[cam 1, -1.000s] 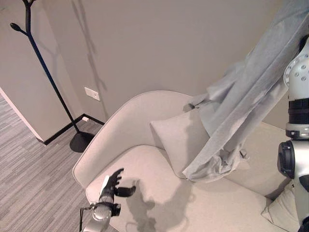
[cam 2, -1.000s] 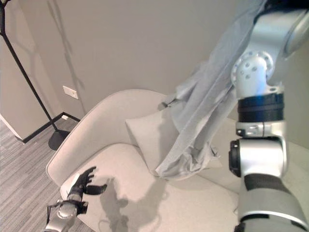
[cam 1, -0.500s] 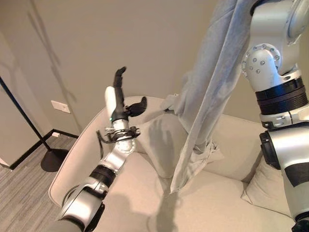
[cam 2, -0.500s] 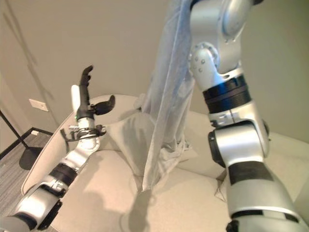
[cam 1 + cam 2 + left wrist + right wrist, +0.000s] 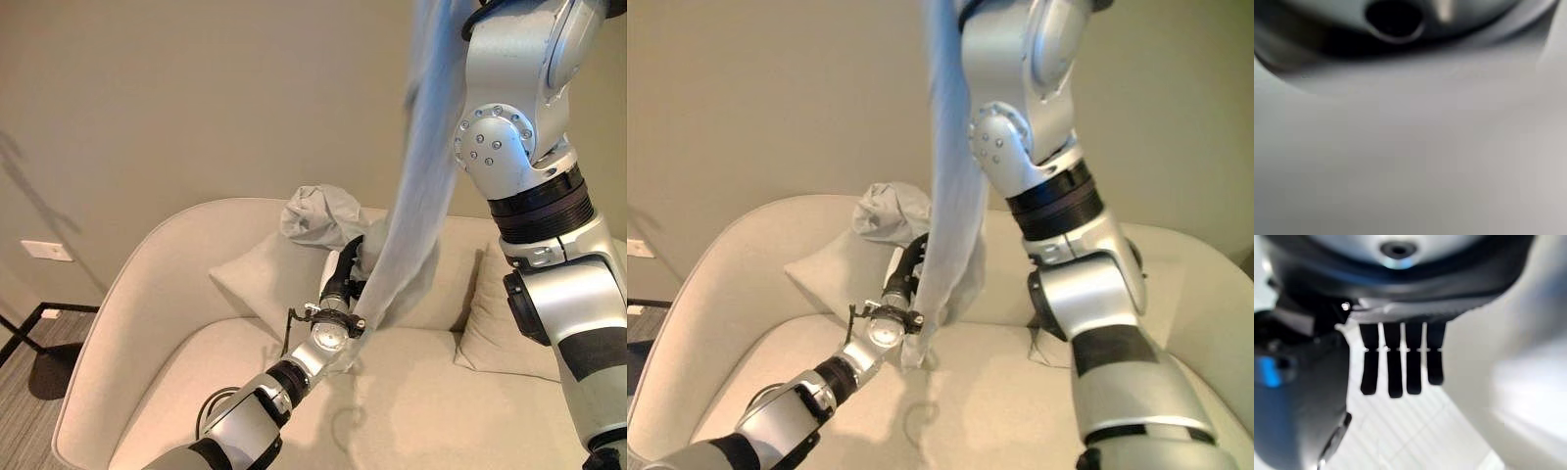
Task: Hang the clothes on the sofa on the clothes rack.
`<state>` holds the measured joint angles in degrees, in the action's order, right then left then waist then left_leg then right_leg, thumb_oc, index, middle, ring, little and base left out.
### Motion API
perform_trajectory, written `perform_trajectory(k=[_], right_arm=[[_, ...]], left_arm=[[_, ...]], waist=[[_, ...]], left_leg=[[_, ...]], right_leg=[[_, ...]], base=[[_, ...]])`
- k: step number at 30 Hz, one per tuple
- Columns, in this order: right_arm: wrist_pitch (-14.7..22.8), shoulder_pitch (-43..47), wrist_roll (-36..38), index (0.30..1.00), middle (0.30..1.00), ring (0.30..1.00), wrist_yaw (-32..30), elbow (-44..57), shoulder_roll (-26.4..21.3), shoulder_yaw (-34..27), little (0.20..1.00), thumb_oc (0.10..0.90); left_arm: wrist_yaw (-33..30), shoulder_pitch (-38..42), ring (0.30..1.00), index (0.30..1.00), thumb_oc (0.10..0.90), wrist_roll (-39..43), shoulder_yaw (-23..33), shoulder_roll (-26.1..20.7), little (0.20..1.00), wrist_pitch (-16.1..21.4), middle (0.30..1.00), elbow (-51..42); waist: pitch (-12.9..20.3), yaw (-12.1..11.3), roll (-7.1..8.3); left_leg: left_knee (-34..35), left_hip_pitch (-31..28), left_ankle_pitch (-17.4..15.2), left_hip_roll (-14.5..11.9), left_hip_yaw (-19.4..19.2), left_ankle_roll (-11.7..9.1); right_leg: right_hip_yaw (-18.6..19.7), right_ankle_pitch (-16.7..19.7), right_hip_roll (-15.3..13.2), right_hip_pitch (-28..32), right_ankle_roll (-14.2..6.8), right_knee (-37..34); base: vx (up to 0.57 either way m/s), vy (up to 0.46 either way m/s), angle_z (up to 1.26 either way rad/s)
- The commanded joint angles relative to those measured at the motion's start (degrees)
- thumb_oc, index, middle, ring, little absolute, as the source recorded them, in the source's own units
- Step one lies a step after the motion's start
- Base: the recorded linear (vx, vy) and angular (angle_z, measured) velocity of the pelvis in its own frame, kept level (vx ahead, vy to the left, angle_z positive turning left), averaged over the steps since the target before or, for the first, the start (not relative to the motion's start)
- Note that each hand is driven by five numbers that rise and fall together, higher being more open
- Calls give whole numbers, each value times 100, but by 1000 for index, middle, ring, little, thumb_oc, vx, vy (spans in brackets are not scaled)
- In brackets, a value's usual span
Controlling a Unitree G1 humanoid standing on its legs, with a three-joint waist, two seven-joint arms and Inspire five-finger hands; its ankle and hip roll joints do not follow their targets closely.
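Observation:
A long grey garment [image 5: 421,196] hangs down from above the picture in front of my raised right arm; its lower part bunches on the back of the beige sofa [image 5: 176,264]. In the right wrist view my right hand [image 5: 1396,367] has straight fingers, with pale cloth beside it. My left hand [image 5: 343,279] reaches up to the garment's lower edge, its fingertips hidden behind the cloth. The left wrist view is pressed close against grey cloth [image 5: 1410,161]. The black base of the clothes rack [image 5: 47,372] stands on the floor at the far left.
Two beige cushions lean on the sofa back, one [image 5: 260,289] behind my left arm, one [image 5: 500,328] at the right. A wall socket [image 5: 47,252] is on the wall left of the sofa. Grey wood-plank floor lies around the rack base.
The camera has swung right. My left hand has gone from raised in the air to the hanging garment's lower edge. The garment now hangs straighter from my right arm.

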<state>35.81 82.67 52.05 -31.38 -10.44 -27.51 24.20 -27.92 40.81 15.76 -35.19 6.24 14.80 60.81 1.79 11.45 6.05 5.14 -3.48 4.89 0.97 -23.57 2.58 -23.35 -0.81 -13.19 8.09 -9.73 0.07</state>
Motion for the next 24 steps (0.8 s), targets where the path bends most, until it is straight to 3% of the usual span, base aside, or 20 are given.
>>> perform_trajectory(k=[1, 4, 10, 15, 20, 21, 22, 24], right_arm=[[24, 989, -139, 300, 300, 300, 174, -598, -161, 148, 300, 400], [55, 948, -138, 300, 300, 300, 167, -526, -212, 162, 300, 400], [94, 542, -173, 300, 300, 300, 139, -338, -283, -105, 300, 400], [9, -473, -421, 300, 300, 300, 111, 227, -493, -576, 300, 400], [-365, -1870, -1027, 300, 300, 300, 76, 893, -622, -970, 300, 400], [-481, -2183, -1210, 507, 507, 507, 70, 1001, -651, -1037, 507, 538], [-647, -2608, -1465, 900, 900, 900, 62, 1179, -624, -1133, 900, 800], [-976, -3503, -2029, 900, 900, 900, 164, 1464, -561, -1246, 900, 800]], left_arm=[[-221, 1286, 300, 300, 400, 141, 393, 319, 300, 481, 300, 65], [-413, 1399, 300, 300, 400, 284, 644, 198, 300, 514, 300, 86], [-601, 1402, 300, 300, 400, 440, 949, -10, 300, 535, 300, -91], [-681, 1208, 300, 300, 400, 588, 1087, -195, 300, 624, 300, -779], [-815, 850, 300, 300, 400, 182, 1074, -528, 300, 581, 300, -1762], [-855, 811, 300, 300, 400, 30, 1069, -642, 300, 574, 300, -2013], [-942, 735, 300, 300, 400, -213, 1043, -780, 300, 547, 300, -2376], [-1036, 716, 300, 300, 400, -663, 1052, -1013, 300, 517, 300, -3038]], waist=[[422, -228, -2], [440, -140, -71], [401, -180, -155], [311, -342, -225], [217, -478, -299], [184, -488, -322], [168, -505, -337], [98, -522, -407]], left_leg=[[-14, -371, -815, -86, -23, -291], [-14, -400, -830, -87, -101, -294], [-14, -432, -854, -59, -102, -282], [-14, -412, -867, -11, -10, -248], [-14, -381, -888, 52, 70, -205], [-14, -367, -881, 61, 81, -200], [-14, -352, -876, 65, 89, -192], [-14, -331, -871, 69, 99, -183]], right_leg=[[70, 1372, -538, -96, -366, 86], [162, 1381, -523, -122, -364, 53], [159, 1442, -534, -87, -386, 25], [63, 1486, -578, -14, -419, 10], [-92, 1499, -639, 52, -441, 1], [-102, 1508, -651, 42, -444, 12], [-120, 1512, -662, 35, -448, 18], [-141, 1507, -676, 20, -456, 25]], base=[[12, -17, -17], [14, -9, -19], [-1, 3, -8], [-7, 9, 3], [-13, 14, 12], [-13, 7, 13], [-24, 11, 4], [-20, 8, 2]])
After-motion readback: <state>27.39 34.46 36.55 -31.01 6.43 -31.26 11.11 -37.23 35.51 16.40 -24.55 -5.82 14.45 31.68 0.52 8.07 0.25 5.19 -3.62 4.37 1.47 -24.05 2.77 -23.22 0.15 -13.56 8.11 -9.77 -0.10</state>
